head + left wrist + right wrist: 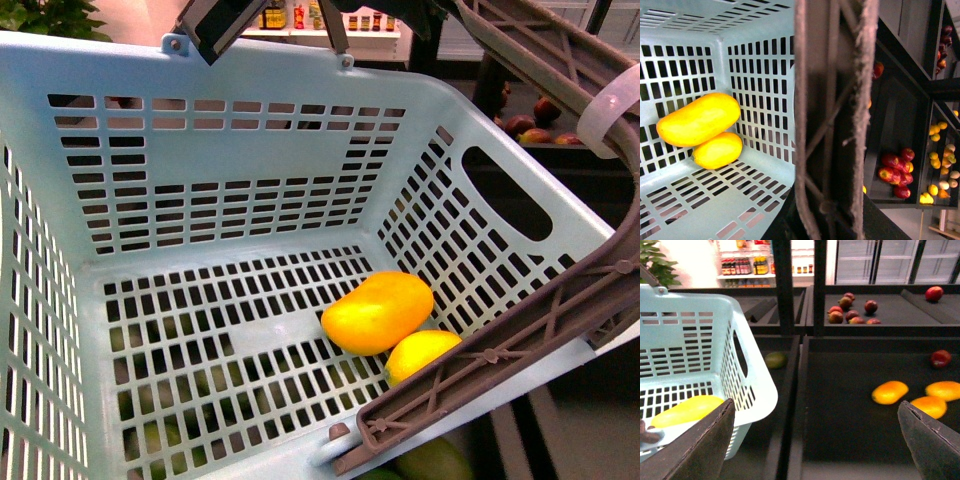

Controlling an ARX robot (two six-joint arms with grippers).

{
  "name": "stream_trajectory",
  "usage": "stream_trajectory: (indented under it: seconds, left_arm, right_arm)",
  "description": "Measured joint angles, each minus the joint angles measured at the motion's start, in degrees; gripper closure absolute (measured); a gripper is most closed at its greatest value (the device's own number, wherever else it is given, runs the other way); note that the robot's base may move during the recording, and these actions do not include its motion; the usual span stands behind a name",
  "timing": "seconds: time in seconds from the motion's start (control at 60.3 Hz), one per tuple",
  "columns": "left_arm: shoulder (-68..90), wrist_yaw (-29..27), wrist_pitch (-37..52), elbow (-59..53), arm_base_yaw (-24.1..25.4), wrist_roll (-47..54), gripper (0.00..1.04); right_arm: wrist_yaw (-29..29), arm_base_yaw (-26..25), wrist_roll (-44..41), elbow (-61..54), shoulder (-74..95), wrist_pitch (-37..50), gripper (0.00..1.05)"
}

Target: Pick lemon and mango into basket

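Both fruits are in; you look done picking.
The mango (pixel 377 312) and lemon (pixel 420 353) touch at lower right of the basket (pixel 250 150). Your right gripper (pixel 815 440) is spread wide and empty; the left one can't be judged. All three views show shelf fruit (pixel 890 392).

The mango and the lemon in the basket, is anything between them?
Nothing. In the left wrist view the mango and lemon touch.

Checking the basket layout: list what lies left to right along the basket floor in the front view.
Bare basket floor → mango → lemon → brown-grey handle over the right rim.
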Motion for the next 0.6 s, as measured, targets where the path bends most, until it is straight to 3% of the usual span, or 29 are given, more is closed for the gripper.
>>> stream_trajectory:
  seconds: [0.597]
  left_arm:
    - [0.0,0.42,0.0,0.0,0.0,-0.07,0.99]
  right_arm:
    - [0.02,0.0,-0.04,0.0,-0.09,0.0,0.09]
